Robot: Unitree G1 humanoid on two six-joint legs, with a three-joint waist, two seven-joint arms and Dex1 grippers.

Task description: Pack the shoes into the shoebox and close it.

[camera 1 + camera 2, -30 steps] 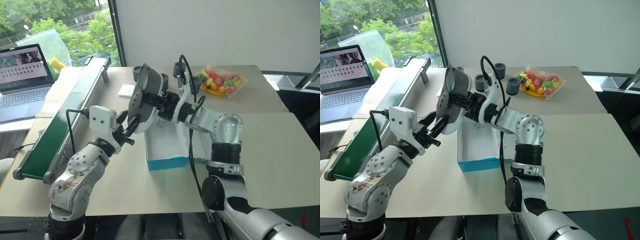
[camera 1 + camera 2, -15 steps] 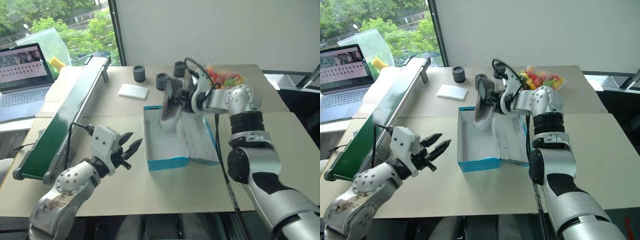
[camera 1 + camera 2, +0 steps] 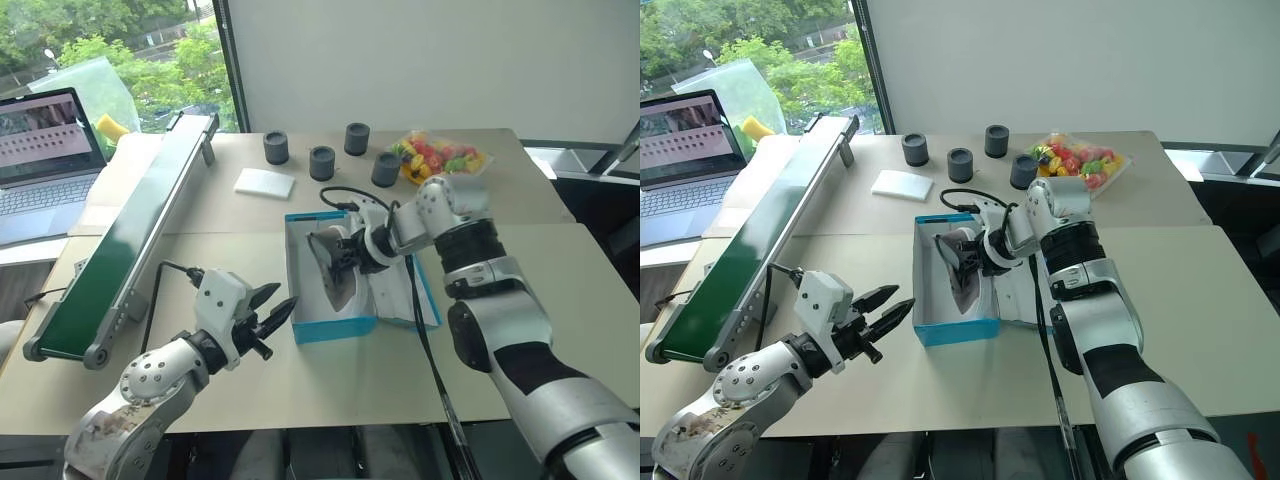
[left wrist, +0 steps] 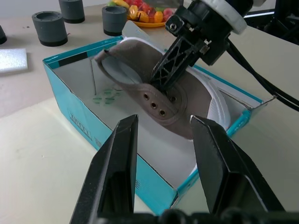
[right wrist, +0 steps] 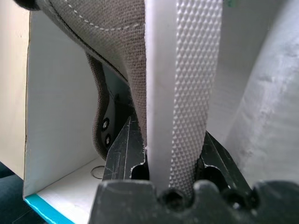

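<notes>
Right pincer is clenched on one grey-brown shoe, its black fingers pinching the sole and upper at the side, as the right wrist view shows. That shoe hangs tilted on its edge inside the open blue shoebox, its pale sole turned toward the arm, low over the white floor of the box. The shoebox sits on the beige tabletop, lid folded open flat to the right. Left pincer hovers just left of the box's near corner, apart from it, jaws parted and grasping nothing. Farther back on the tabletop stand four dark grey cylinders, a white pad and a bag of coloured pieces. A green conveyor runs along the left, a laptop beyond it
</notes>
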